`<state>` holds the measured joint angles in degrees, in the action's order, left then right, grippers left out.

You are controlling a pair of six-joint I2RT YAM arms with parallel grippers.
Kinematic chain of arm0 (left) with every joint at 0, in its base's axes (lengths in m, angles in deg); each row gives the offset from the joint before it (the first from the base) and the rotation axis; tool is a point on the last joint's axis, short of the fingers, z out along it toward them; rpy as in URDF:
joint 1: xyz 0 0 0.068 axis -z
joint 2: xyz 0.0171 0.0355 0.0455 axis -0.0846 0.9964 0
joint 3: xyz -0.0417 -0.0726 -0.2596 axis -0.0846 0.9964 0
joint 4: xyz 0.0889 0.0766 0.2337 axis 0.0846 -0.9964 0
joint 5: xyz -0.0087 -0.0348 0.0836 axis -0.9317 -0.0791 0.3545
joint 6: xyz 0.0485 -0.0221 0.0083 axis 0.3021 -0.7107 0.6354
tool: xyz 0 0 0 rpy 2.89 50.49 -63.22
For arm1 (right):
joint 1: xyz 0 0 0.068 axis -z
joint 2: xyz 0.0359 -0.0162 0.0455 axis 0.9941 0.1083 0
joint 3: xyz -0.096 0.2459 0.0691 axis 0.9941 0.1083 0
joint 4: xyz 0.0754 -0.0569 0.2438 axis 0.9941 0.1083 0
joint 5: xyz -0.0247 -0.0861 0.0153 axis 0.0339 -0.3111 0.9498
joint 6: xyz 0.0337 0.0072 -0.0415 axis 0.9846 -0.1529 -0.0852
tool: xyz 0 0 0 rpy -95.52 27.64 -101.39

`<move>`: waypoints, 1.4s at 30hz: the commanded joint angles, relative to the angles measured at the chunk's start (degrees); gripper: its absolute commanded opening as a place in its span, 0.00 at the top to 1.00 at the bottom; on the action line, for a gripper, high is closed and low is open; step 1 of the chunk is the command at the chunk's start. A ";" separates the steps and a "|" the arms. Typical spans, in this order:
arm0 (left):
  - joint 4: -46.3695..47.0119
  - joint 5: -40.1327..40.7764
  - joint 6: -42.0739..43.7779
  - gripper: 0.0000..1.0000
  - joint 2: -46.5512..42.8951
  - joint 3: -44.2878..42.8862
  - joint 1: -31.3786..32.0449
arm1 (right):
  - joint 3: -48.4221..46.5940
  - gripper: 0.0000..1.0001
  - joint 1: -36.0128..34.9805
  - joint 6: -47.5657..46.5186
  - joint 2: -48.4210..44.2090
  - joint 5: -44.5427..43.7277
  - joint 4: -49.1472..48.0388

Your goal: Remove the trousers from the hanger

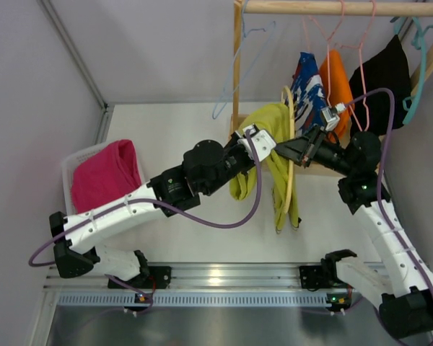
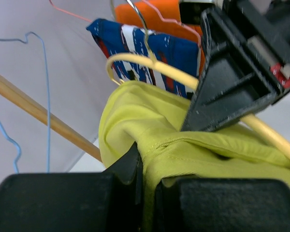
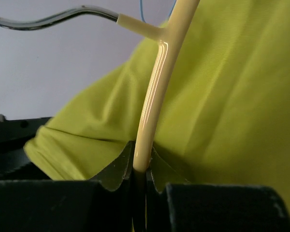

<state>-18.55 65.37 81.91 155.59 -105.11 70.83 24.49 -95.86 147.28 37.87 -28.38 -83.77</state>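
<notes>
**A:** How far along is this?

**B:** Partly done, I'd judge. The plain magenta-pink cloth trousers point(image 1: 105, 173) lie bundled in the white plastic basket point(image 1: 66, 171) at the left of the pale surface point(image 1: 173, 122), on no hanger.

**A:** And the other pair?

**B:** The lime yellow-green cloth trousers point(image 1: 273, 162) are not free. They hang draped over the cream-yellow coated wire hanger point(image 1: 291, 137), below the wooden rail point(image 1: 332, 7) and between the two arms.

**A:** What are the claws doing?

**B:** The left claw point(image 2: 147, 162) is pressed together on a fold of the lime cloth near its top edge. The right claw point(image 3: 141, 166) pinches the hanger's cream bar, with the lime cloth just behind it.

**A:** So what's left?

**B:** As I read it, one claw steadies the hanger so the other can draw the cloth off the bar. After that the pair needs setting down, probably beside the pink one. No part of the lime cloth looks clear of the hanger yet.
</notes>
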 commanded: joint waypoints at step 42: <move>23.72 -10.26 2.28 1.00 4.06 -44.46 -0.06 | 10.22 1.00 7.33 -35.88 9.10 -2.49 19.63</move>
<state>-29.81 59.32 87.12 166.12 -136.87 70.37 32.42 -89.59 120.57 45.47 -23.22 -67.97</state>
